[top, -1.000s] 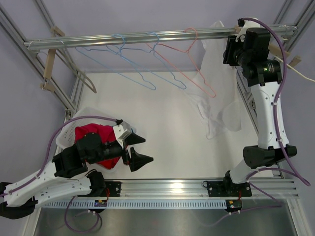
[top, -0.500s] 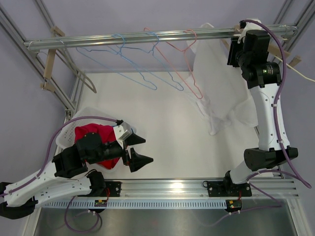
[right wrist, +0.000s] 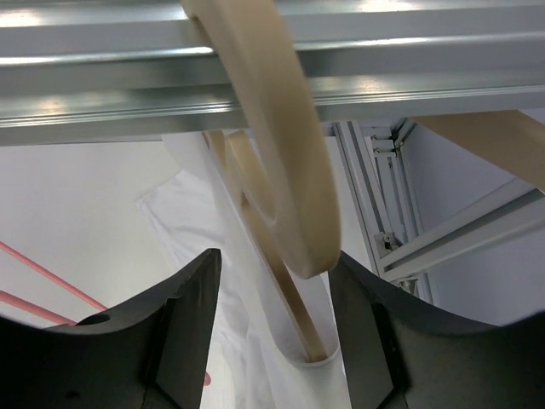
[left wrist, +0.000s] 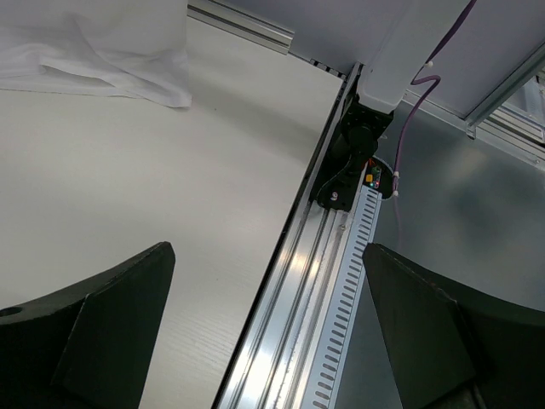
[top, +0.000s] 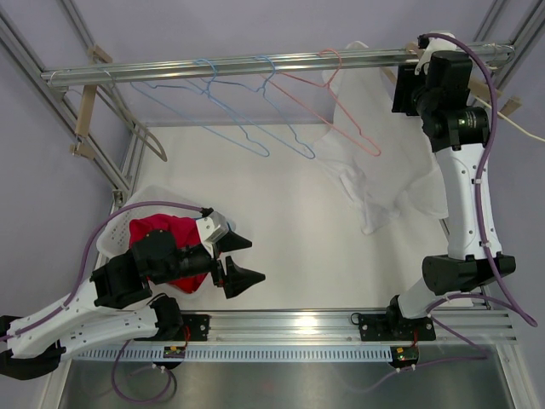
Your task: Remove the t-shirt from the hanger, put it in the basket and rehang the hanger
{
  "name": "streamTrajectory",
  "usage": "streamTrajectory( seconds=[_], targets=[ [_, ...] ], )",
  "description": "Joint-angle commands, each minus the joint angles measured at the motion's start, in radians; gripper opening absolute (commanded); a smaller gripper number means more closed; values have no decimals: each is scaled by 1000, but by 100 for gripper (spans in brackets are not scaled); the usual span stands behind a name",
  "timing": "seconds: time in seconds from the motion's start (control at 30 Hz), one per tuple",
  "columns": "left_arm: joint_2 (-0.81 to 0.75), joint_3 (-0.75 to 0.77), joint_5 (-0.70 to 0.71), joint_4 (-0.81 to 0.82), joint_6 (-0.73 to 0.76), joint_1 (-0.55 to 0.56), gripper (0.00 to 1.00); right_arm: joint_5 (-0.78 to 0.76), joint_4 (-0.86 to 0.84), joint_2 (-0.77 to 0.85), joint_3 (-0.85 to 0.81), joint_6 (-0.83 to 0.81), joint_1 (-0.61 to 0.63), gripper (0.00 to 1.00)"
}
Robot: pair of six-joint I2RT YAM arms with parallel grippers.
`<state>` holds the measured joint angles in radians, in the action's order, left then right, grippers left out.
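A white t-shirt (top: 375, 175) hangs at the right end of the rail (top: 213, 66), its lower part spread on the table. In the right wrist view a tan wooden hanger (right wrist: 281, 170) hooks over the rail and runs down into the t-shirt (right wrist: 247, 358) at the collar. My right gripper (right wrist: 277, 315) is open, one finger on each side of the hanger's hook with gaps between. From above, the right gripper (top: 404, 81) sits up at the rail. My left gripper (top: 237, 260) hangs open and empty well above the table's front left; the left gripper (left wrist: 268, 315) looks at the t-shirt's hem (left wrist: 94, 51).
Blue wire hangers (top: 247, 128) and a red one (top: 341, 111) hang bare on the rail. A wooden hanger (top: 85, 111) is at its left end. A white basket (top: 115, 234) holding red cloth (top: 166, 234) stands front left. Frame posts (top: 426, 170) flank the table.
My right gripper's jaws have spread wider around the hanger. The t-shirt has swung and spread out to the left, and the red wire hanger has swung beside it. The left arm is still.
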<state>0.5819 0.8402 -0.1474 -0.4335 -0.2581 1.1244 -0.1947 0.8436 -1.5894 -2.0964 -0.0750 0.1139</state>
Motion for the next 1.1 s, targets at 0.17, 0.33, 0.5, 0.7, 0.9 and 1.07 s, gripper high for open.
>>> streamTrajectory(
  seconds=[0.17, 0.33, 0.5, 0.7, 0.9, 1.07],
  targets=[
    [-17, -12, -18, 16, 16, 3, 99, 190, -5, -18, 18, 12, -37, 48],
    [-16, -10, -18, 16, 17, 3, 99, 255, -49, 20, 35, 29, -39, 30],
    [-14, -10, -18, 16, 17, 5, 99, 248, -60, 23, 26, 26, -37, 4],
    [-7, -13, -15, 15, 19, 5, 99, 226, -101, 25, 10, -15, -8, 0],
    [6, -13, -12, 16, 20, 0, 99, 12, -196, 49, -5, -117, 108, 0],
    [10, -13, -12, 15, 19, -6, 99, 0, -381, 147, 163, -106, 130, 0]
  ],
)
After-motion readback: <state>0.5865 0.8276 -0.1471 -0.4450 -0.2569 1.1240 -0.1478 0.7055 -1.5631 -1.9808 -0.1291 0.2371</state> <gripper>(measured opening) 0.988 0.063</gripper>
